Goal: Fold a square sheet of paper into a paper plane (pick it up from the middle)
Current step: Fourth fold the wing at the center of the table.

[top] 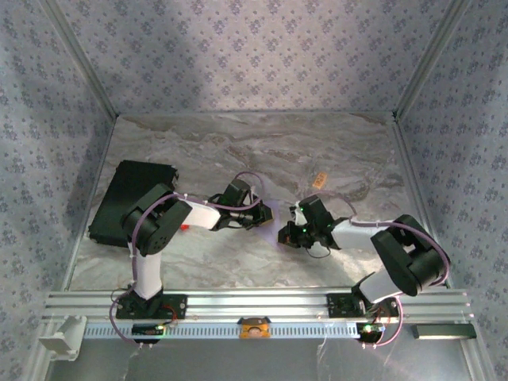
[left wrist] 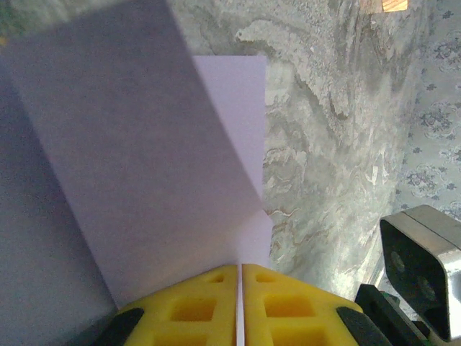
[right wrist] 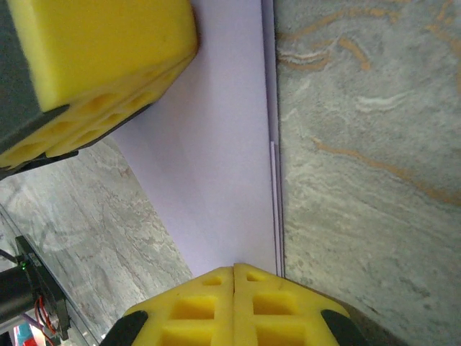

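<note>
The pale lavender sheet of paper (top: pixel 274 210) lies folded on the table's middle, held between both grippers. My left gripper (top: pixel 262 216) is shut on one end of it. In the left wrist view (left wrist: pixel 239 270) the yellow pads pinch the paper (left wrist: pixel 144 158), which fans out in two angled layers. My right gripper (top: pixel 287 234) is shut on the other end. In the right wrist view (right wrist: pixel 234 268) the paper (right wrist: pixel 216 144) shows stacked edges along its right side, and the left gripper's yellow finger (right wrist: pixel 101 65) is clamped on its far end.
A black rectangular pad (top: pixel 131 198) lies at the left of the marbled table. A small tan block (top: pixel 320 178) sits behind the right gripper, and a small red object (top: pixel 185 228) lies beside the left arm. Patterned walls close in three sides.
</note>
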Robot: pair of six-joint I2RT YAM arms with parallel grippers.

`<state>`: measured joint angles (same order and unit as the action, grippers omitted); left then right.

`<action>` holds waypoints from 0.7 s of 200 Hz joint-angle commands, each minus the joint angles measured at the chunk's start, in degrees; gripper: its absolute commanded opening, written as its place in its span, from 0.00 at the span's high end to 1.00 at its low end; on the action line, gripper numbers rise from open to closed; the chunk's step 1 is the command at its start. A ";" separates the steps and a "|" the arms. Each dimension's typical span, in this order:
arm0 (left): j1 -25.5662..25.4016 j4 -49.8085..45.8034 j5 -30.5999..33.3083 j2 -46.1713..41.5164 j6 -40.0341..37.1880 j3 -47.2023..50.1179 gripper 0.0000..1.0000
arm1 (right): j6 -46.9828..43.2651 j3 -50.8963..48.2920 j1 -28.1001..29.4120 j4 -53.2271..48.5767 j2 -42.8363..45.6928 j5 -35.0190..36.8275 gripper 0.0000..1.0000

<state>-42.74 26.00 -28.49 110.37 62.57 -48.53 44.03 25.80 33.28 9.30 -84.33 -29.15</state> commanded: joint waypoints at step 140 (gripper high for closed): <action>-3.84 -9.49 -1.19 -5.19 -3.57 1.83 0.94 | 0.27 -2.69 -0.91 -5.07 -2.33 2.15 1.00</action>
<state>-46.72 16.43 -29.19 104.66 58.54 -48.38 44.14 25.28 32.71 10.55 -84.44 -29.80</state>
